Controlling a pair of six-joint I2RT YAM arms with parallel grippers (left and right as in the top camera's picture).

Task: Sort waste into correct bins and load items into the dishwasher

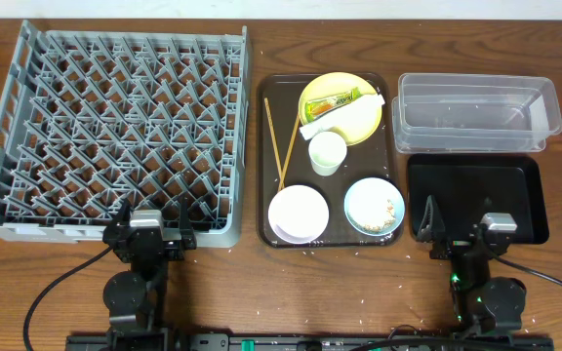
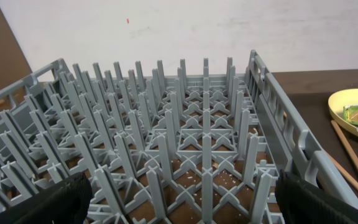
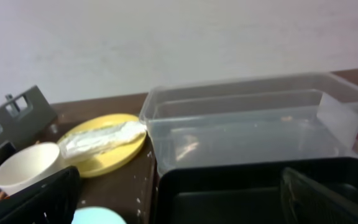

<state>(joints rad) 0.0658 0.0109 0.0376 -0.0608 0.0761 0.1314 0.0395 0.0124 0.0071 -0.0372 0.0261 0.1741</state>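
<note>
Nothing sorted yet: both jaws wide open, empty, left at rack (image 1: 115,127), right over black tray (image 1: 476,185); wrapper (image 1: 342,99) and napkin (image 1: 322,125) lie on plate (image 1: 359,129), brown tray (image 1: 364,161); advise right arm pinch wrapper low, avoiding cup (image 1: 326,151).

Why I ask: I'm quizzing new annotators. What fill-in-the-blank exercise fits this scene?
1. The wrapper lies on the ____ plate.
2. Seen from the robot, the clear tub sits just beyond the ____ tray.
3. Crumbs lie in the light ____ bowl.
Missing words: yellow; black; blue.
</note>
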